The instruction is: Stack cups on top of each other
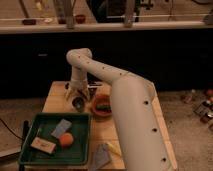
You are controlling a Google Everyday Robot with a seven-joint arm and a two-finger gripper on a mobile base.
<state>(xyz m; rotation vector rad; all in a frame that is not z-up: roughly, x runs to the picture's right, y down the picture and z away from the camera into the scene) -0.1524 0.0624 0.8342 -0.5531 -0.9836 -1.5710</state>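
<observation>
My gripper (77, 99) hangs at the far end of the white arm, over the far left part of the wooden table (55, 97). A small dark round cup (79, 104) sits right under the gripper, just left of the orange-red bowl (102, 107). A dark object, perhaps a second cup (103, 106), lies inside the bowl; I cannot tell for sure. The gripper is open above the cup, not touching it.
A green tray (56, 140) at the front left holds a grey-blue piece (61, 128), an orange ball (66, 139) and a tan block (43, 145). A grey cloth-like item (100, 157) lies at the table's front. My arm covers the table's right side. A dark counter stands behind.
</observation>
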